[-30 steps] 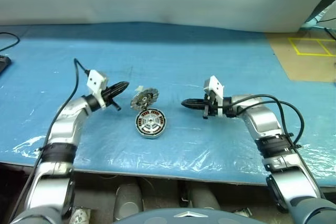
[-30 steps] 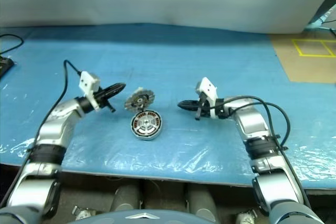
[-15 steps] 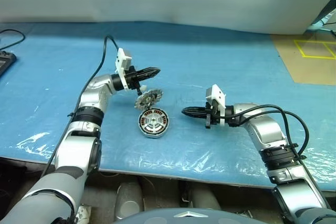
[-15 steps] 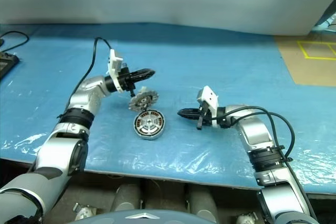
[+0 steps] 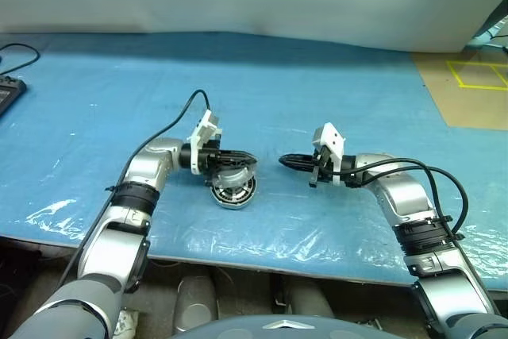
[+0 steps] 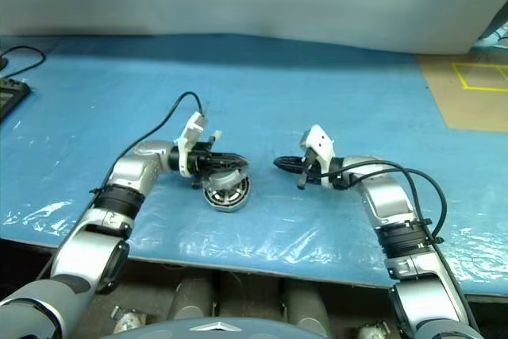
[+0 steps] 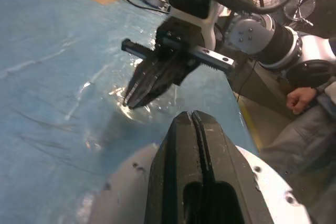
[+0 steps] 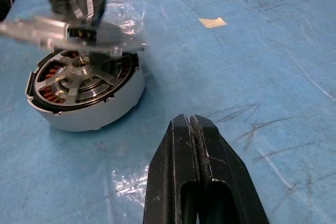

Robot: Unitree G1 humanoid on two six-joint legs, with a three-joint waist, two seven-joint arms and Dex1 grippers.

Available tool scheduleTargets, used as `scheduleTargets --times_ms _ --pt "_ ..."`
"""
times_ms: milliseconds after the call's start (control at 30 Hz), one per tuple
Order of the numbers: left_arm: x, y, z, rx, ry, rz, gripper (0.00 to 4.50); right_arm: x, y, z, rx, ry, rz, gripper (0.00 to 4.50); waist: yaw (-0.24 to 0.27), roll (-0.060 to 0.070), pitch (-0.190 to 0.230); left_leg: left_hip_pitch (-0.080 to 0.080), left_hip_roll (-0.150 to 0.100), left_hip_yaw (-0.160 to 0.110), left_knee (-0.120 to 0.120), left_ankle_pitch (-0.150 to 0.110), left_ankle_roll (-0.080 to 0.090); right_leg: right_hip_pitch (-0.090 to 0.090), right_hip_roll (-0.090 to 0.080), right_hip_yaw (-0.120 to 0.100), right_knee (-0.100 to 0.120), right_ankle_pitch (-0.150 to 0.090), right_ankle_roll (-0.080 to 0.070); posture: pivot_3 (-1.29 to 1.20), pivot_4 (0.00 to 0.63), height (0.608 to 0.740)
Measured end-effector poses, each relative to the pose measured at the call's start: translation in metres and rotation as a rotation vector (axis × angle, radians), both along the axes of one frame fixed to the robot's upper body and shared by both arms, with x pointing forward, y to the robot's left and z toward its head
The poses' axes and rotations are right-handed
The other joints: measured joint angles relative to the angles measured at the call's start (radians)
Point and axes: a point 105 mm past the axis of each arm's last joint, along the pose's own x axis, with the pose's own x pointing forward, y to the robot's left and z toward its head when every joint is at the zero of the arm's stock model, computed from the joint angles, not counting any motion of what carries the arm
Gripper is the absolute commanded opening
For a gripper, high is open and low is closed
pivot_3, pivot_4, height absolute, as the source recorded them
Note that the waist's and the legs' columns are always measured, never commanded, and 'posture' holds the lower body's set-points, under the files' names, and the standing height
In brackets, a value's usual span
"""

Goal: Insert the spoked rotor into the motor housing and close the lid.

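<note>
**Lid hovering over the housing, almost capped**

The motor housing [image 8: 86, 90] sat on the blue surface [image 5: 317, 85], and the spoked rotor [image 8: 79, 80] looked already seated inside it, silver spokes showing with the copper windings around them. So my guess is the insert step was done and the lid was what's left.

The left hand [image 5: 242, 159] reached in level from the side, clenched on the lid [image 5: 232, 168], holding it flat right above the housing. Flat makes sense if you want it to drop on square. It wasn't down yet; the right wrist view showed a gap between the two.

The right hand [image 5: 287, 162] was clenched on nothing, parked near the housing's other side and pointing at it, probably ready to steady it.
</note>
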Motion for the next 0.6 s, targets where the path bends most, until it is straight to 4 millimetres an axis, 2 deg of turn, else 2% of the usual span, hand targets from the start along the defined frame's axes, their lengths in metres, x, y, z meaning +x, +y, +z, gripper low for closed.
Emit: scheduleTargets --times_ms 167,267,467,600 --pt "-0.023 -0.001 -0.018 0.042 0.040 -0.048 0.04 0.008 -0.009 0.001 -0.024 -0.008 -0.041 0.00 -0.005 0.000 0.000 0.000 0.000 0.000 -0.001 0.000 0.000 0.000 0.000 0.000 0.000 0.000 0.000 0.00 0.150 0.740" --pt "-0.027 0.002 -0.021 0.073 0.025 -0.048 0.04 0.011 -0.008 0.003 -0.021 -0.020 -0.050 0.00 -0.007 0.001 0.000 0.001 0.000 0.000 -0.001 0.000 0.000 0.000 0.000 0.000 0.000 0.000 0.000 0.00 0.150 0.740" --pt "-0.036 0.016 -0.029 0.123 -0.013 0.000 0.04 0.017 0.002 0.012 0.006 -0.082 -0.044 0.00 -0.011 0.001 0.000 0.002 0.000 0.001 -0.003 0.000 0.000 0.000 0.000 0.000 -0.001 -0.001 0.001 0.00 0.150 0.740" --pt "-0.037 0.025 -0.035 0.103 -0.008 0.105 0.04 0.023 0.017 0.023 0.052 -0.129 -0.020 0.00 -0.018 0.002 0.000 0.003 0.000 0.001 -0.003 0.000 0.000 0.000 0.000 0.001 0.000 -0.001 0.001 0.00 0.150 0.740"
